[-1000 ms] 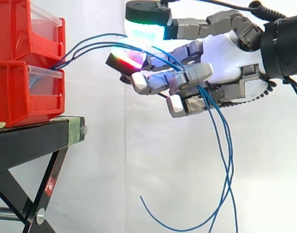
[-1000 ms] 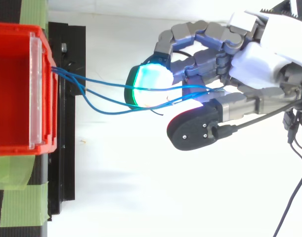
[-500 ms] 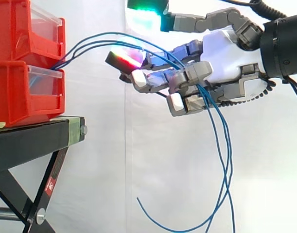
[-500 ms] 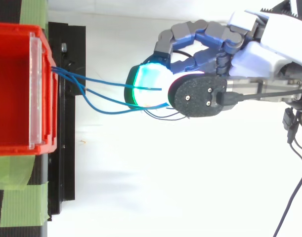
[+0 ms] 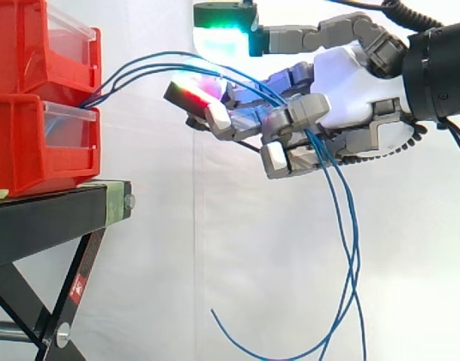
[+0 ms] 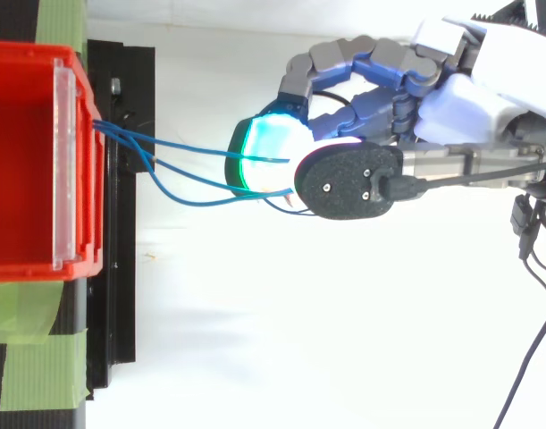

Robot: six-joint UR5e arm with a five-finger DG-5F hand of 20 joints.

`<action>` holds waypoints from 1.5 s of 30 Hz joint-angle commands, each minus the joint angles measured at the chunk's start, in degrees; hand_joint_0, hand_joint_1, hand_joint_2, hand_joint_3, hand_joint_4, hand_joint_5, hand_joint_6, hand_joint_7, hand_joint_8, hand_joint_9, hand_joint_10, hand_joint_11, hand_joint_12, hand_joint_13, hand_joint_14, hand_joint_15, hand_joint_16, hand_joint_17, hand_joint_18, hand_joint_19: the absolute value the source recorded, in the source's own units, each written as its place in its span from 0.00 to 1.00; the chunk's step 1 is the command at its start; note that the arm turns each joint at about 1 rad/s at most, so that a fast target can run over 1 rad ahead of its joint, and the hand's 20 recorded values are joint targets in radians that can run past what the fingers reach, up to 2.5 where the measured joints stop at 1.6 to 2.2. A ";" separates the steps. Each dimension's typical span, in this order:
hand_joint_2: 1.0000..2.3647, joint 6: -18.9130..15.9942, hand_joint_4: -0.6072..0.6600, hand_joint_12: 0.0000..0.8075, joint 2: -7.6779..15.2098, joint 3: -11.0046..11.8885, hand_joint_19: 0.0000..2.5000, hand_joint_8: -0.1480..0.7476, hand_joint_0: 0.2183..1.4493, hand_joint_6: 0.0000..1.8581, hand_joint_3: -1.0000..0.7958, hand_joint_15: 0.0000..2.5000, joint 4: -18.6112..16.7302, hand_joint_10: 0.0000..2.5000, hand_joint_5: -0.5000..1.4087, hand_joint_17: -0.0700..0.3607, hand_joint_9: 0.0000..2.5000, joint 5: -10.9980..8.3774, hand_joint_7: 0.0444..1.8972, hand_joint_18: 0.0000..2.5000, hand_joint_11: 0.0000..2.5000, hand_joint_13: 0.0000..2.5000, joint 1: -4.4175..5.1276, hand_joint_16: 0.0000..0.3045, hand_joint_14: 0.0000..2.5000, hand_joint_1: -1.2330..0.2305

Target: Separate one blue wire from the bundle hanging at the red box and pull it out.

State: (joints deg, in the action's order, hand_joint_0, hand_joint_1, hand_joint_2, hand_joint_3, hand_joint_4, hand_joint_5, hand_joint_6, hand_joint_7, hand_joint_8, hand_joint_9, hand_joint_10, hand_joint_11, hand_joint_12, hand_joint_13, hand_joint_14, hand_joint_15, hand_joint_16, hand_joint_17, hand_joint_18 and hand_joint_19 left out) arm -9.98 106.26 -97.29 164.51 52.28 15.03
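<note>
The blue wires (image 5: 352, 259) (like the red boxes (image 5: 34, 98)) run past the picture's edge.

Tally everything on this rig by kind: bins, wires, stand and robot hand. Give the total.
Red plastic bins, stacked: 2
Thin blue wires, running from the bins through the hand: 3
Black metal stand: 1
Robot hand, fingers curled round the wires: 1
Total: 7
</note>
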 commanded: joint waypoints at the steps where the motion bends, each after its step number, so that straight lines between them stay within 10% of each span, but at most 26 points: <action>1: 0.02 0.05 0.61 0.44 0.00 0.00 0.51 0.55 0.32 0.45 0.43 0.50 0.02 0.00 0.16 0.41 0.33 0.01 0.54 0.35 0.48 0.32 0.00 0.15 0.60 0.32; 27: 0.02 0.22 0.50 0.44 0.00 0.00 0.51 0.53 0.32 0.44 0.51 0.52 0.11 0.00 0.18 0.40 0.34 0.19 0.61 0.31 0.47 0.30 0.00 0.15 0.51 0.26; 36: 0.02 6.11 0.50 0.43 0.00 0.00 0.51 0.52 0.33 0.44 0.50 0.54 0.37 0.00 0.18 0.40 0.34 -0.08 0.63 0.29 0.47 0.29 0.00 0.15 0.40 0.26; 45: 0.02 9.36 0.50 0.45 0.00 0.00 0.47 0.52 0.32 0.43 0.50 0.58 0.46 0.00 0.18 0.40 0.34 -0.08 0.64 0.25 0.46 0.32 0.00 0.15 0.00 0.26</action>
State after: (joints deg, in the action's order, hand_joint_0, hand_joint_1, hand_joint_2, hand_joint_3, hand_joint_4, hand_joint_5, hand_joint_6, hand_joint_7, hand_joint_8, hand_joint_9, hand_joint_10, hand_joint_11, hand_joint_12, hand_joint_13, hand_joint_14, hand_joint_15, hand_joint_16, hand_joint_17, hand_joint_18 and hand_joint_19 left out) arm -1.61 106.26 -97.29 164.92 52.21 15.03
